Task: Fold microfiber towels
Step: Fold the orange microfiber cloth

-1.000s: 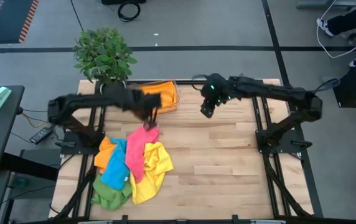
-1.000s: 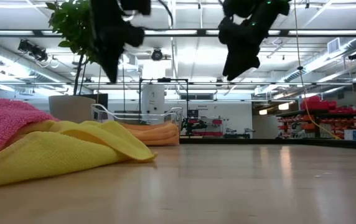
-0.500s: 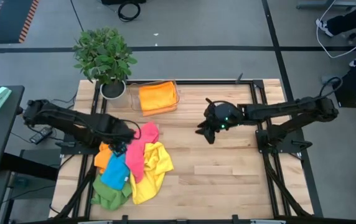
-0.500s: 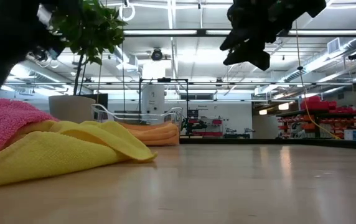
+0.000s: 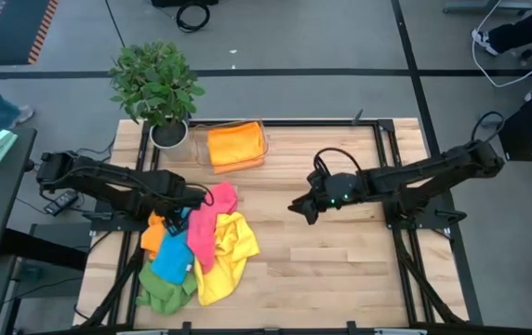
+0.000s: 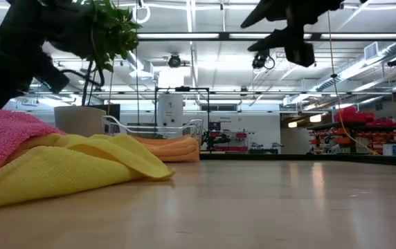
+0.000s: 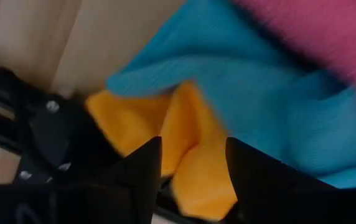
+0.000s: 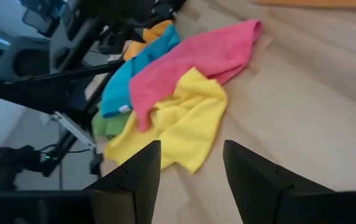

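A loose pile of microfiber towels lies at the table's near left: pink (image 5: 212,221), yellow (image 5: 231,249), blue (image 5: 173,253), green (image 5: 159,290) and orange (image 5: 157,231). My left gripper (image 5: 179,217) points down over the pile's far left, open, with a ridge of the orange towel (image 7: 190,149) between its fingers (image 7: 145,163). My right gripper (image 5: 300,207) hangs open above bare wood mid-table, facing the pile (image 8: 165,106). A folded orange towel (image 5: 236,146) rests in the clear tray (image 5: 264,140). My left gripper stands over a raised fold of the orange towel (image 7: 193,134), one finger on each side, coming from above. Whether the fingers touch the cloth I cannot tell.
A potted plant (image 5: 157,88) stands at the far left corner beside the tray. Bare wood (image 5: 340,270) stretches across the table's middle and right. The arms' frames run along both side edges.
My left gripper has swung from beside the tray toward the table's left and near edge and come down over the pile. The pink towel's far tip still lies spread on the table. My right gripper has moved toward the near edge.
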{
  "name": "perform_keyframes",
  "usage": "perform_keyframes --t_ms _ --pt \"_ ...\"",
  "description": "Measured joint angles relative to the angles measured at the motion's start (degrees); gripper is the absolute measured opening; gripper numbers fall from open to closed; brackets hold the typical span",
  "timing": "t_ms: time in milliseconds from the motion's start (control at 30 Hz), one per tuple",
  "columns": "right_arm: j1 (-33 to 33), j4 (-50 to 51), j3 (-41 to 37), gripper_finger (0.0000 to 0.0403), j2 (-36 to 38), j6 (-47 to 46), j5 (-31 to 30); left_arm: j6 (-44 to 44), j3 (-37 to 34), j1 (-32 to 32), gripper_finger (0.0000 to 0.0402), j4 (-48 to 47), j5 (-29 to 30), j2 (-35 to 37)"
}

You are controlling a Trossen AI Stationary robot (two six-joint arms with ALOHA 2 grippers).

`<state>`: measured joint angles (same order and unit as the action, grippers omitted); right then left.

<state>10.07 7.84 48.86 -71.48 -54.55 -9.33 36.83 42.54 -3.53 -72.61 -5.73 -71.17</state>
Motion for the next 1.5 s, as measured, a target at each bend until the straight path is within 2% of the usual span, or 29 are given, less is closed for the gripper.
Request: perform_keyframes --t_ms 200,300,400,500,567,667,733,800,933,1067,1167,1267,1333,1500 --pt "7.93 -0.62 0.0 0.0182 -0.04 -8.1 -7.85 -6.55 -2.46 0.6 0.0186 1.71 -2.96 -2.86" --pt "11.53 -1.29 0.02 0.0182 -0.04 -10.31 -11.2 -9.67 -2.92 0.59 0.0171 2.45 -5.56 -4.11" --pt "14.48 -1.48 0.02 0.0182 -0.07 -11.76 -13.65 -12.47 -3.08 0.56 0.0128 2.18 -6.44 -4.87" --pt "16.7 -1.51 0.04 0.0182 -0.07 -12.5 -16.11 -15.0 -2.46 0.59 0.0042 1.9 -6.01 -5.42" --pt "17.58 -1.2 0.07 0.0182 -0.04 -12.54 -16.76 -15.46 -0.71 0.58 0.0015 -1.22 -3.24 -5.2" --pt "18.16 -0.55 0.07 0.0182 -0.04 -11.74 -16.78 -16.33 4.42 0.57 0.0011 -9.1 4.77 -5.24" --pt "18.18 -0.15 0.07 0.0182 0.44 -10.09 -16.78 -16.31 10.59 0.81 0.0007 -16.44 11.29 -5.0" --pt "18.06 -0.06 0.07 0.0182 1.67 -7.72 -16.8 -15.6 17.36 1.19 0.0008 -17.67 17.35 -4.9" --pt "17.08 1.02 0.07 0.0182 7.04 -1.28 -16.83 -15.1 32.66 3.09 0.0006 -15.87 21.24 -3.23" --pt "15.77 3.51 0.04 0.0182 15.47 7.49 -17.23 -13.85 46.1 4.61 0.0009 -4.22 22.4 -3.69" --pt "14.11 5.61 0.07 0.0182 22.32 14.26 -17.77 -13.97 52.03 4.33 0.0006 11.52 22.43 -3.56" --pt "12.43 9.07 0.09 0.0182 28.36 19.18 -18.65 -15.6 53.29 3.69 0.0006 28.1 21.35 -4.67" --pt "11.26 13.27 0.09 0.0182 31.45 21.07 -18.73 -16.34 52.57 2.95 0.0007 34.74 20.21 -6.15" --pt "9.3 28.07 0.09 0.0182 34.6 20.01 -18.68 -8.26 48.19 -0.23 0.0005 34.88 19.84 -13.22"
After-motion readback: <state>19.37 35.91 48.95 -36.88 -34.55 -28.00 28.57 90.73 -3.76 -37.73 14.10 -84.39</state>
